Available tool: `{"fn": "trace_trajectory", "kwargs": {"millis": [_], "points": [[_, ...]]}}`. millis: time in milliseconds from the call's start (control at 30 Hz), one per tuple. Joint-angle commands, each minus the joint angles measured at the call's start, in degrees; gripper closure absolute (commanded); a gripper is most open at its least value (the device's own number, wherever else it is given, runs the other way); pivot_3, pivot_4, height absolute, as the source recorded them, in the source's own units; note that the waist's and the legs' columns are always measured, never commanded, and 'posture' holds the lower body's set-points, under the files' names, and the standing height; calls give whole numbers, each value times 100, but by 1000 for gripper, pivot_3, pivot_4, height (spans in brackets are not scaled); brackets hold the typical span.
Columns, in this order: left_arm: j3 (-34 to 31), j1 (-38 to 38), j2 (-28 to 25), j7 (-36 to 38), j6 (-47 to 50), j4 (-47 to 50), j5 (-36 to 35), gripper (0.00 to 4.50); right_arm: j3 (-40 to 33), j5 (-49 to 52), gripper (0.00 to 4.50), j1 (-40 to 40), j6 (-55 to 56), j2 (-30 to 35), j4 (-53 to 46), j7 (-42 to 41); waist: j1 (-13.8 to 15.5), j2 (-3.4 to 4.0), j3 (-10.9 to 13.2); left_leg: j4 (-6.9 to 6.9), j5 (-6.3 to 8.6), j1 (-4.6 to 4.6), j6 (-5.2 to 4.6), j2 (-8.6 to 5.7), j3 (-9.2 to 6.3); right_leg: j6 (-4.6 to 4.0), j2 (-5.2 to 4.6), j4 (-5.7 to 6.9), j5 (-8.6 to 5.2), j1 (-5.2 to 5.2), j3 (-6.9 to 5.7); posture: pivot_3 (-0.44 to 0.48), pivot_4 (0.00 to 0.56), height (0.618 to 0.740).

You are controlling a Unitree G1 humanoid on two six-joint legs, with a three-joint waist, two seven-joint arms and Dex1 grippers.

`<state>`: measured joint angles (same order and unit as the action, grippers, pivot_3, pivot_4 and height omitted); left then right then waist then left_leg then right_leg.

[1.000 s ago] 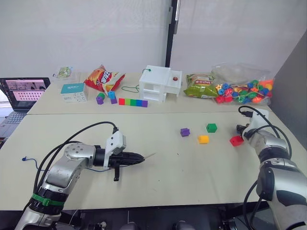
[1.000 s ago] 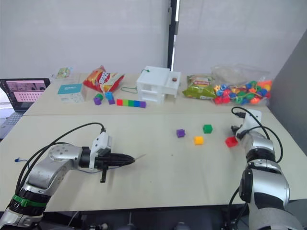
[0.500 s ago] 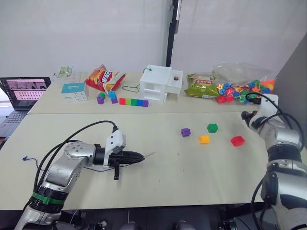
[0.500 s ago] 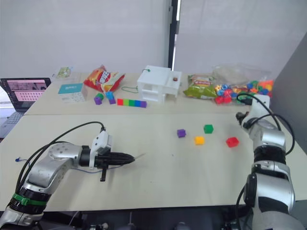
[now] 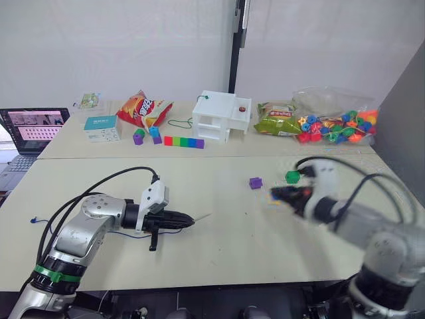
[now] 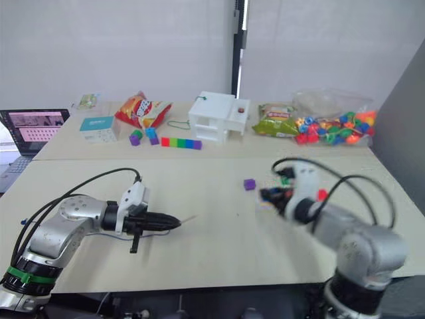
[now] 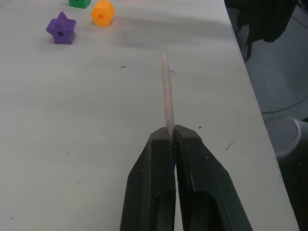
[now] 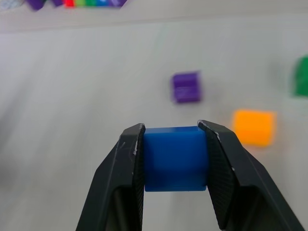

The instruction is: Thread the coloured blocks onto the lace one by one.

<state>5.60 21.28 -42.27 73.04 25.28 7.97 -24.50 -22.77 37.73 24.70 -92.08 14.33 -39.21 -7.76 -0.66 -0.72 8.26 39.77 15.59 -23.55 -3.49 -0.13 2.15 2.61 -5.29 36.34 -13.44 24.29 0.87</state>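
The left gripper point(image 7: 172, 137) has its 2 black fingers pressed together on the stiff pale tip of the lace point(image 7: 167, 91), so the point juts forward past the fingertips like a needle. Held level above the table point(image 5: 219, 252), the tip is presented toward the blocks, which suits sliding a hole over it. The dark-blue cord trails back from this gripper along the arm toward the table's left edge point(image 5: 36, 220).

The right gripper point(image 8: 174, 139) pinches the blue block point(image 8: 174, 157) between its fingers, gripping 2 opposite faces. I cannot tell from the right wrist view which way the block's hole runs. In the head views this gripper point(image 5: 282, 194) is blurred, hovering over the table well to the right of the lace tip point(image 5: 203, 216), so block and tip are not yet lined up.

Taking the lace tip as the landmark: the purple block point(image 5: 255, 183) lies beyond it and to the right on the table, the green block point(image 5: 292, 176) further right of that, and the orange block point(image 8: 252, 126) sits near those 2. The red block point(image 6: 322, 195) peeks out just beyond the right arm, furthest from the tip. No block is on the lace yet, so threading has not begun; next the blue block's hole must meet the tip squarely.
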Motion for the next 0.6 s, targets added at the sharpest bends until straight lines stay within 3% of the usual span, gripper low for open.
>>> {"fn": "trace_trajectory", "kwargs": {"millis": [33,200,333,600], "points": [[-26,63,-9,57,-26,45,-80,4500,321,-116,3314,-189,-18,-201,-475,252,43,0,0,3,0,1,0,-4,-1,0,-3,-1,0,-2,-3,0,150,740],[30,97,-66,132,-48,49,-48,4500,1604,-833,3314,-1107,975,-342,-142,584,38,-3,-2,2,-3,4,5,-6,-1,0,3,-12,0,-4,-7,0,150,740],[6,107,-105,155,-34,52,-54,4500,2162,-1228,3314,-1592,1689,-248,90,597,-7,-7,-4,1,-7,21,11,-4,1,0,8,-16,-1,-16,-5,0,150,740],[-60,59,-195,140,13,120,-105,4500,1885,-1158,3314,-1601,2046,-312,-63,352,-1,-13,-8,1,-8,33,13,1,0,-3,11,-10,-3,-21,-2,0,150,740]]}}
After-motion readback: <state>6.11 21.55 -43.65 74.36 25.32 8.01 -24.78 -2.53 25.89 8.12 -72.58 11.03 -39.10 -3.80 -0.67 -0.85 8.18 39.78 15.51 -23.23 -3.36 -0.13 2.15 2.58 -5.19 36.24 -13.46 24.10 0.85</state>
